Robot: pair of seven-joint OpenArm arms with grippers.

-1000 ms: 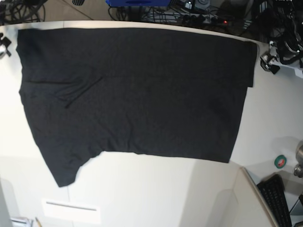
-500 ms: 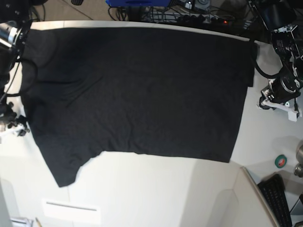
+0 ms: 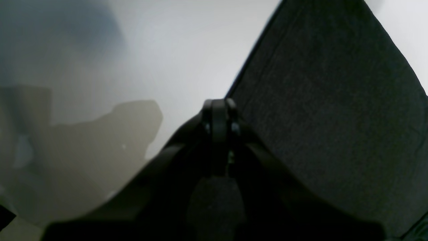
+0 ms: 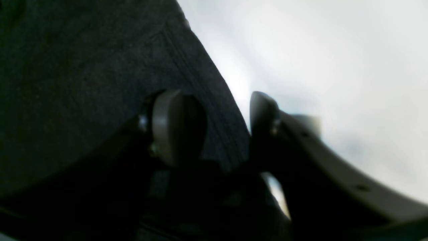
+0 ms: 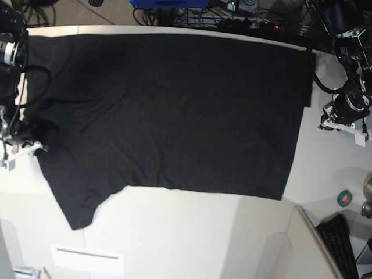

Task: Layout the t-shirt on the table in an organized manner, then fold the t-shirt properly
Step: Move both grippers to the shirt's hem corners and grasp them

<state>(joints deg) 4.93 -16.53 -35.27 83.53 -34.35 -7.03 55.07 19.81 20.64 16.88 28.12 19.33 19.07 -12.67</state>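
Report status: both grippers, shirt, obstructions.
Left gripper shut, beside t-shirt edge, holding nothing visible. Right gripper open, straddling shirt edge. T-shirt spread flat on table. No obstructions seen.

- The left gripper (image 3: pixel 219 110) is seen with its jaws pressed together, nothing visible between them, just beside the t-shirt (image 5: pixel 168 110) edge.
- The right gripper (image 4: pixel 214 127) is held with jaws parted, straddling the t-shirt's hem.

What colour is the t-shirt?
Plain black; the t-shirt shows best in the base view.
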